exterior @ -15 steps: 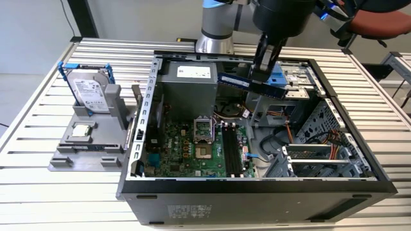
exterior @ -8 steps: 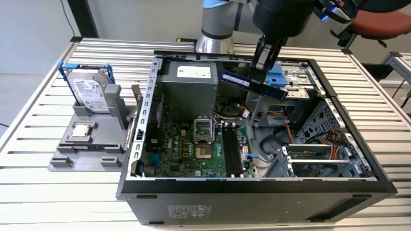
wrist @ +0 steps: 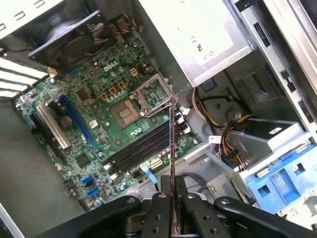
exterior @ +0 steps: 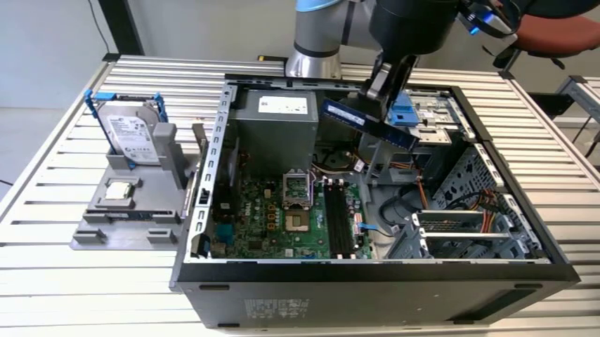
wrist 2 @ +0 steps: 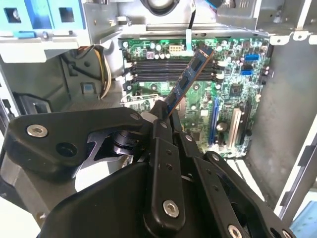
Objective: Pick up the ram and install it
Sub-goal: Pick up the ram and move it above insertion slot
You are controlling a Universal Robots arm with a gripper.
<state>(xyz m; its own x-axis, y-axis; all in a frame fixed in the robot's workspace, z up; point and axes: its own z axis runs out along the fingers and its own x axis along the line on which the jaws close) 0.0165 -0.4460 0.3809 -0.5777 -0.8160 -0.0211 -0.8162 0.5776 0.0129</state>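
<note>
Clearly, the end effector (exterior: 380, 97) grips the ram (exterior: 355, 118) near its middle, above the motherboard (exterior: 258, 210).

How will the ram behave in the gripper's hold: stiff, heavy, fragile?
Probably stiff: the ram runs straight from the gripper, no sag. Likely light, being thin and flat. Its bare board looks fragile under rough pushing.
</note>
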